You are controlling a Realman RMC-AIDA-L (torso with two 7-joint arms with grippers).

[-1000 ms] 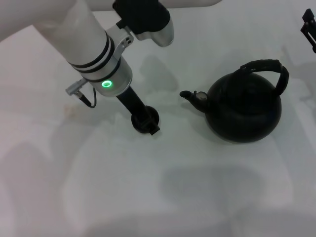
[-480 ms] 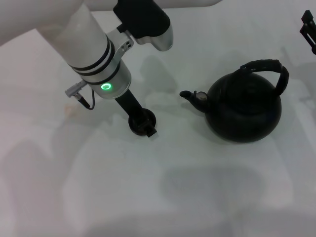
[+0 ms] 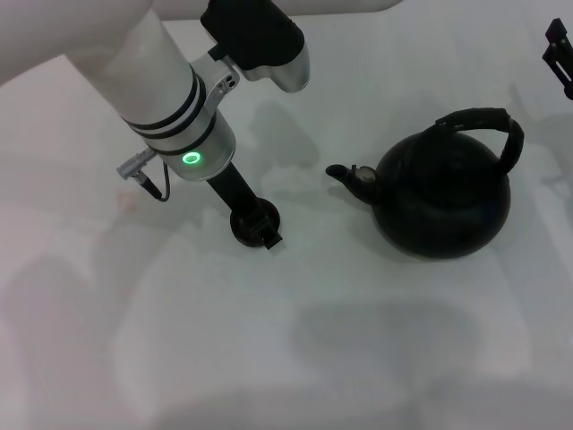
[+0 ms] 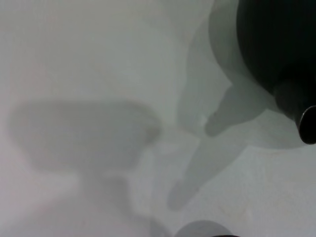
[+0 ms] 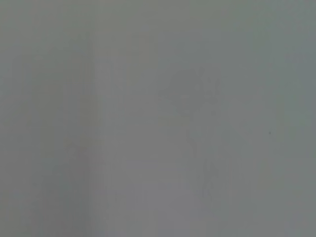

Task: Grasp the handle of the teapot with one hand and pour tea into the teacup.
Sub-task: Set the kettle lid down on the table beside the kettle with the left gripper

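Note:
The matte-black teapot [image 3: 443,197] stands on the white table [image 3: 358,358] at the right. Its spout [image 3: 345,175] points left and its arched handle [image 3: 483,125] rises over the top, with nothing touching it. To the spout's left, my left gripper [image 3: 257,226] is low over the table, shut on the small black teacup [image 3: 246,222]. The left wrist view shows the teapot's body [image 4: 276,44] and spout tip [image 4: 307,126]. Only a dark bit of my right gripper [image 3: 560,54] shows at the far right edge, away from the teapot. The tea is out of view.
A faint orange-pink stain [image 3: 128,202] marks the table left of my left arm [image 3: 170,98]. The right wrist view shows nothing but plain grey surface.
My left gripper and the teacup have slid a little to the left and toward me, away from the spout. The teapot has not moved.

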